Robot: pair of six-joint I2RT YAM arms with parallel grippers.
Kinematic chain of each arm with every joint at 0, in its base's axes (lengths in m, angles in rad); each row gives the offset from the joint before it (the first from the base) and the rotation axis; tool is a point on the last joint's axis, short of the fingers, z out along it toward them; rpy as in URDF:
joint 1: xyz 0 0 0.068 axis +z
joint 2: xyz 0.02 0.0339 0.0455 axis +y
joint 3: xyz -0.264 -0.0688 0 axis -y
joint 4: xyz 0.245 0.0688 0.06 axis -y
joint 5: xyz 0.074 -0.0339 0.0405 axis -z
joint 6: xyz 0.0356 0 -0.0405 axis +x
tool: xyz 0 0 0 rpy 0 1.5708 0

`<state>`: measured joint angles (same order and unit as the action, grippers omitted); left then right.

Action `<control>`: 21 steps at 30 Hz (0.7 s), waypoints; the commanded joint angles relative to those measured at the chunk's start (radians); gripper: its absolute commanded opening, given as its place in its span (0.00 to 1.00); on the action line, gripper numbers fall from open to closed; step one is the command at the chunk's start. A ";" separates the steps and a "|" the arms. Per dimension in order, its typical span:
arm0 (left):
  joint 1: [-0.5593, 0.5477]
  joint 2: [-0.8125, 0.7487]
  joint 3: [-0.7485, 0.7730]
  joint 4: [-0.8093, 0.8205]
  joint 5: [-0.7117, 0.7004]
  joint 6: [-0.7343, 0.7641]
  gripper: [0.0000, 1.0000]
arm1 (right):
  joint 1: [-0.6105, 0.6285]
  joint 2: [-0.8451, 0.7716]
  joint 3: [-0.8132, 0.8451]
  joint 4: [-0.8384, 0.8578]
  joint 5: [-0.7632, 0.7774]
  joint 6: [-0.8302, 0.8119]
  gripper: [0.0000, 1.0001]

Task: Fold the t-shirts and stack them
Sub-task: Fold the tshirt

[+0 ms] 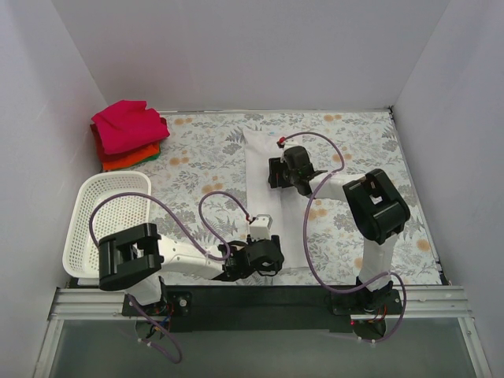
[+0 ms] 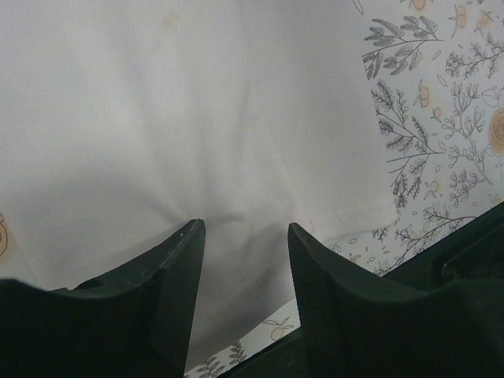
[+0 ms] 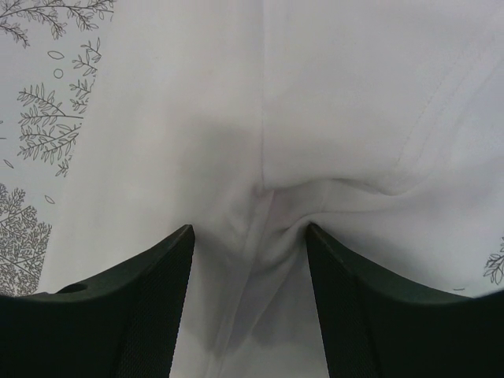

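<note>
On the floral-printed table (image 1: 197,157), the plain white short-sleeved cloth t-shirt (image 1: 260,161) lies as a long strip through the centre, from 12 to 6 o'clock. A white plastic mesh basket (image 1: 79,213) sits at 8 o'clock. At 10, a folded magenta-pink t-shirt (image 1: 126,126) tops a red-orange t-shirt (image 1: 126,163). The right gripper (image 3: 248,228) is part open over bunched white cloth in the strip's upper part, and the left gripper (image 2: 240,228) is part open over its 6 o'clock end.
</note>
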<state>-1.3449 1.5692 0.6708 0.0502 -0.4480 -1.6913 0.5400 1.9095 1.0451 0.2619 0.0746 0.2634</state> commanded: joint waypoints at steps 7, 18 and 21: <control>0.018 0.005 0.021 -0.079 -0.010 0.034 0.44 | 0.000 0.014 -0.023 -0.049 -0.036 0.011 0.54; 0.023 -0.141 0.075 -0.073 -0.135 0.231 0.45 | 0.057 -0.565 -0.370 -0.095 0.042 0.042 0.55; 0.023 -0.230 0.018 -0.098 -0.162 0.200 0.45 | 0.069 -0.739 -0.494 -0.130 0.067 0.075 0.55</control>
<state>-1.3258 1.4380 0.7120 -0.0196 -0.5388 -1.5063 0.5976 1.2778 0.6426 0.1612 0.0925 0.2966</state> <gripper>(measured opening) 0.444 0.551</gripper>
